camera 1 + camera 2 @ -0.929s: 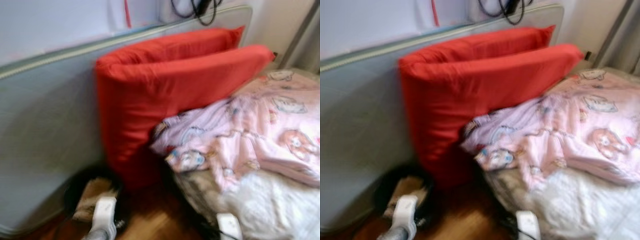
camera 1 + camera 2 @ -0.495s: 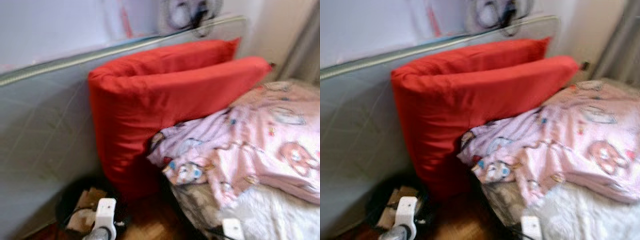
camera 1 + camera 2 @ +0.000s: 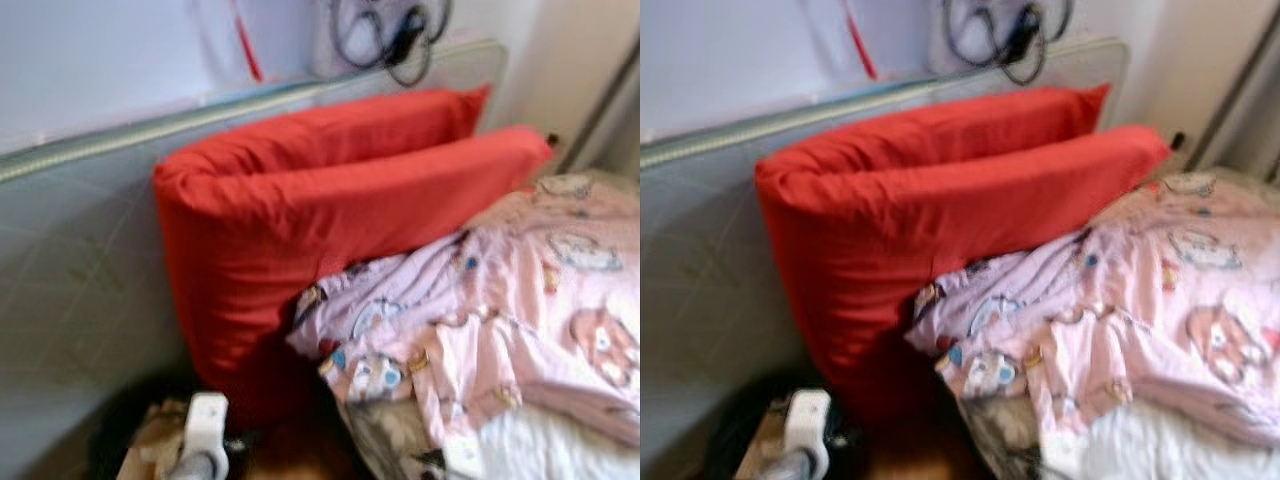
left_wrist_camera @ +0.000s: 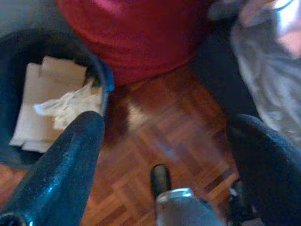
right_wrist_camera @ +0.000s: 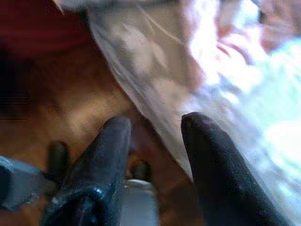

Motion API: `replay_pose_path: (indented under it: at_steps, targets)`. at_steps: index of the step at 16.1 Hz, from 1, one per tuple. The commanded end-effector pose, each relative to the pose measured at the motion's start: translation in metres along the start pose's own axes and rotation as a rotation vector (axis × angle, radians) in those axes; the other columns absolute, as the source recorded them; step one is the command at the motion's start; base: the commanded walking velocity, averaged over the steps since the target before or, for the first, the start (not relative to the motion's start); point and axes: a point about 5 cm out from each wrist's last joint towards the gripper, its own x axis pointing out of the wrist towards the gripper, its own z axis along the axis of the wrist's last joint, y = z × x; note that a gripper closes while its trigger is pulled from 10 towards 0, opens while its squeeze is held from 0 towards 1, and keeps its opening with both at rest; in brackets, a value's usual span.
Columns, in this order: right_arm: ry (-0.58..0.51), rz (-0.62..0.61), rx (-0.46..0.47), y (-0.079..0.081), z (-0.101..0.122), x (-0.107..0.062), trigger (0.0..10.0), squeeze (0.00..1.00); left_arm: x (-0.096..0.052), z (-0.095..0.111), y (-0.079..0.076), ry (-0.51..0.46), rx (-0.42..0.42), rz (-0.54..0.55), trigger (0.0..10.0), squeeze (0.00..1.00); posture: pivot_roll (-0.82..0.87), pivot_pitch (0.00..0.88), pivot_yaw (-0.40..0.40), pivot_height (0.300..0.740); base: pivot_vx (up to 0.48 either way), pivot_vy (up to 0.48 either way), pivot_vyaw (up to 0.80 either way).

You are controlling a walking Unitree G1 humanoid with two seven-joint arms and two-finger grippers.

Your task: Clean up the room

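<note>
Bedding: one large folded red fabric cushion is propped upright against the grey padded headboard (image 3: 80,260), with a crumpled pink cartoon-print blanket (image 3: 500,320) heaped beside it, probably awaiting tidying. Beside the cushion, over parquet, the left gripper (image 4: 164,141) is held wide apart and empty near a dark bin of paper scraps (image 4: 47,94); the right gripper (image 5: 155,136) is kept narrowly parted, nothing held.

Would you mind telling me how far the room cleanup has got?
Done: crumpled paper and cardboard already lie in the dark bin. In hand: nothing; the left gripper and right gripper both hang open above the wood floor. Left: the pink blanket lies rumpled beside the red cushion.
</note>
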Motion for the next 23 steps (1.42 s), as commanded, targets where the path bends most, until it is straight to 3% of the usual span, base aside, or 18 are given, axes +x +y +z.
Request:
replay_pose_path:
  at_steps: [1,5,7,9,10,13,15,21,23]
  targets:
    - [0.016,-0.032,0.001,-0.011,-0.007,-0.003,10.0,0.0,0.003,0.008,-0.007,-0.019,-0.011,-0.016,10.0,0.0,0.0,0.0,0.001,0.74,0.277,0.0,0.0]
    - [-0.001,-0.046,0.032,-0.013,-0.004,-0.003,10.0,0.0,0.004,0.016,-0.009,-0.054,0.014,-0.032,10.0,0.0,0.0,0.0,-0.001,0.74,0.14,0.0,0.0]
    - [-0.093,-0.057,0.06,-0.015,0.016,0.0,10.0,0.0,0.006,0.041,-0.006,-0.167,-0.008,-0.029,10.0,0.0,0.0,0.0,0.0,0.74,0.0,0.0,0.0]
    - [-0.216,-0.048,0.092,-0.018,0.041,0.001,10.0,0.0,0.005,0.074,-0.002,-0.347,-0.039,-0.029,10.0,0.0,-0.01,0.0,0.002,0.74,0.0,0.0,0.0]
    - [-0.303,-0.063,0.076,-0.028,0.064,0.0,10.0,0.0,0.002,0.084,-0.001,-0.425,-0.032,-0.022,10.0,0.0,0.0,0.0,-0.001,0.74,0.0,0.0,0.0]
    - [-0.491,-0.096,0.048,-0.035,0.097,-0.006,10.0,0.0,-0.007,0.093,0.001,-0.561,-0.045,-0.018,10.0,0.0,-0.01,0.0,-0.017,0.74,0.0,0.0,0.0]
    - [-0.567,-0.086,0.041,-0.034,0.105,-0.01,10.0,0.0,-0.012,0.088,-0.002,-0.608,-0.037,-0.024,10.0,0.0,-0.01,0.0,-0.025,0.74,0.0,0.0,0.0]
    - [-0.587,-0.057,0.01,-0.012,0.101,-0.009,10.0,0.0,-0.016,0.092,-0.01,-0.659,-0.035,-0.05,10.0,0.0,0.0,0.0,-0.026,0.74,0.0,0.0,0.0]
    - [-0.612,-0.02,-0.053,-0.004,0.106,-0.011,10.0,0.0,-0.017,0.093,-0.011,-0.664,-0.034,-0.056,10.0,0.0,-0.01,0.0,-0.024,0.716,0.0,0.0,0.0]
